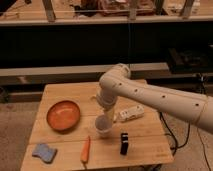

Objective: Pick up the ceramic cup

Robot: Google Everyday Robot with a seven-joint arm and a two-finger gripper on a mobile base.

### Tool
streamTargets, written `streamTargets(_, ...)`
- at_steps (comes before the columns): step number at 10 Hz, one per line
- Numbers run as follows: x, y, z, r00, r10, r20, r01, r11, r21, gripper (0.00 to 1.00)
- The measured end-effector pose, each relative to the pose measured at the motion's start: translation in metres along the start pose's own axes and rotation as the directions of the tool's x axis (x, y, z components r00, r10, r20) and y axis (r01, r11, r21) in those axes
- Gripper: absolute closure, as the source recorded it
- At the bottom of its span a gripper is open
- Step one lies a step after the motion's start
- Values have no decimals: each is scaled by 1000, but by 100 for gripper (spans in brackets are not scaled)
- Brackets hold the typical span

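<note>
Nearest, along the table's [150, 154] front edge: blue sponge [44, 152] well front-L of the ceramic cup [103, 129]. Orange carrot [85, 149] lies just front-L of cup, long axis approx front-to-back. Small black block [123, 143] stands just front-R of cup.

Cup sits mid-table, well in from every edge, upright, mouth up, long axis vertical. Handle direction can't be made out. Open wood all round cup; tightest gap is toward white power strip.

Gripper [106, 115] is above cup's top, pointing down. Can't tell whether it's spread or closed on the rim.

Orange plate [63, 116] is L of cup, apart from it. White power strip [131, 113] is near cup's R, slightly behind.

White arm [150, 95] rises behind cup to an elbow, then runs off R. More open wood behind cup to the table's far edge; dark shelving [60, 45] beyond.
</note>
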Motion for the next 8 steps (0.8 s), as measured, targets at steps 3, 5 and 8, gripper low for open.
streamTargets(3,1,-2,26,1000,-2,9,2,1000,-25,20)
streamTargets(5,2,-2,36,1000,-5,10,5,999,-32,20)
streamTargets(8,-1,-1,57,1000,-14,22,15,998,-53,20)
